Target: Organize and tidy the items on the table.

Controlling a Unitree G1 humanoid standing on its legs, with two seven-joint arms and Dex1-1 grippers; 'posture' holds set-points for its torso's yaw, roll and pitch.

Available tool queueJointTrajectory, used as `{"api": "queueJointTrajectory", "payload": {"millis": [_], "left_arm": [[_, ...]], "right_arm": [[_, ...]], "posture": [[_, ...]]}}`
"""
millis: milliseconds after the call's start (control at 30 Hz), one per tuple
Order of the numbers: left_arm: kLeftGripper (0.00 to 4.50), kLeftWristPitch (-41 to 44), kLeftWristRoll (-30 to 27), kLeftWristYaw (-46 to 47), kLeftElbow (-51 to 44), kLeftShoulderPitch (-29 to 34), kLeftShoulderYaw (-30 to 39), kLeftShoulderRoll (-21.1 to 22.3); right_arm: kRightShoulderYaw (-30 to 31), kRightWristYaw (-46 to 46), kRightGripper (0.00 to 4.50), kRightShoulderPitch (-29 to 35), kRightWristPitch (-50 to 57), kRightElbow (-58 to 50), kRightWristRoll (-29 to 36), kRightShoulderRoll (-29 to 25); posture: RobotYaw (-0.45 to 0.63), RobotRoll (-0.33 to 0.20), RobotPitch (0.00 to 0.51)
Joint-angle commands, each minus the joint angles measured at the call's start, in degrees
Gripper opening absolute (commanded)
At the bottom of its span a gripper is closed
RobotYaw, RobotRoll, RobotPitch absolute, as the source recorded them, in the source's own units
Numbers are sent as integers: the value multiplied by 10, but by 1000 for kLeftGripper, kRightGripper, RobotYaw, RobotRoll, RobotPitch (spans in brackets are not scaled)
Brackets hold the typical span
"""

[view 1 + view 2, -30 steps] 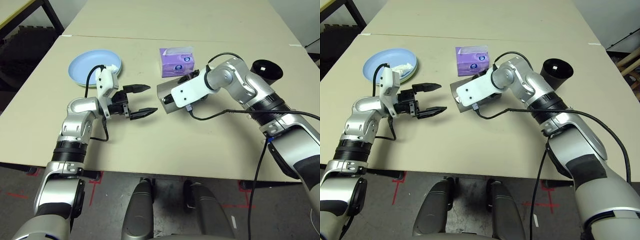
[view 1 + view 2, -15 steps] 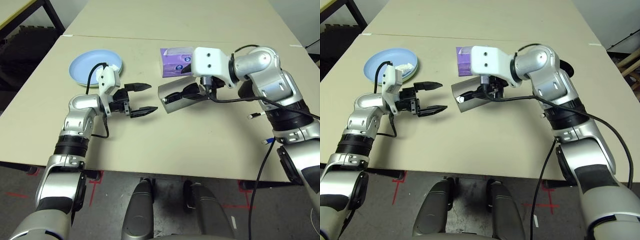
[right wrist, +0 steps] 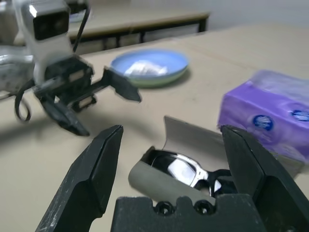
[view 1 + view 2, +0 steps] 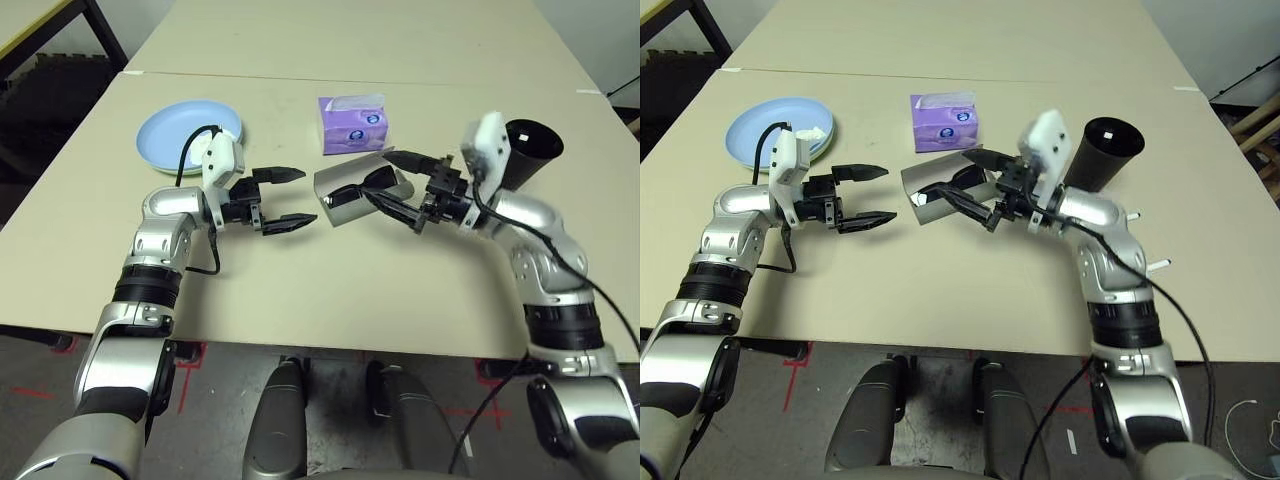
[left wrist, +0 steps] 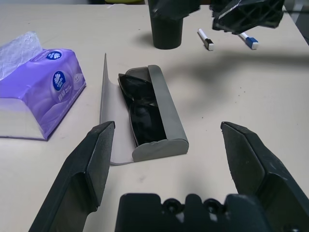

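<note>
Spanning the whole scene, the desk (image 4: 420, 290) is seen as a broad, flat, matte beige slab crossed by a thin seam toward its far edge. Near the far left corner of the front section a light blue plate (image 4: 170, 127) is stacked on a pale green plate (image 4: 821, 149), both shallow, round and smooth, with a crumpled white tissue (image 3: 141, 67) lying in the upper one. A purple tissue box (image 4: 352, 123), soft-sided and glossy, is set just short of the seam at the middle. A black cup (image 4: 525, 150), tapered and matte, stands toward the right edge, and small white and blue pens (image 5: 226, 38) lie close beside it. At the desk's centre the grey glasses case (image 5: 159, 116) lies open, a rounded stiff shell with its lid standing raised, and the black sunglasses (image 5: 140, 108), shiny-lensed, are nested inside. The case's long axis runs from one arm toward the other, so each end is faced by one gripper. The left gripper (image 4: 282, 199) is held level just beside the near-left end, jaws wide and empty. The right gripper (image 4: 390, 182) hangs directly over the opposite end, jaws likewise wide and empty, and is judged the nearer, better placed for folding the lid shut.
</note>
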Motion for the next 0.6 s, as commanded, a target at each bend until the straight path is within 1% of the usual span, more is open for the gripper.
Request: {"api": "queueJointTrajectory", "payload": {"millis": [33,133,233,333,500,600], "left_arm": [[4500,-2,6,-8,10,0,-5,1],[4500,-3,8,-8,19,-4,-6,0],[4500,-11,12,-9,38,-11,-5,-1],[4500,-31,21,-9,60,-19,-6,-4],[4500,-67,37,3,103,-39,-6,-14],[4500,-88,46,15,130,-53,-4,-21]], "right_arm": [[-22,-17,4474,21,-43,6,25,-4],[-32,-1,4474,37,-103,54,23,-29],[-36,17,4474,47,-181,116,7,-62],[-37,19,4474,50,-226,153,5,-83],[-34,22,4474,61,-260,179,12,-103],[-32,22,4474,72,-258,175,20,-109]], "posture": [[134,0,205],[130,0,207],[126,0,208],[121,0,210],[109,0,213],[106,0,214]]}}
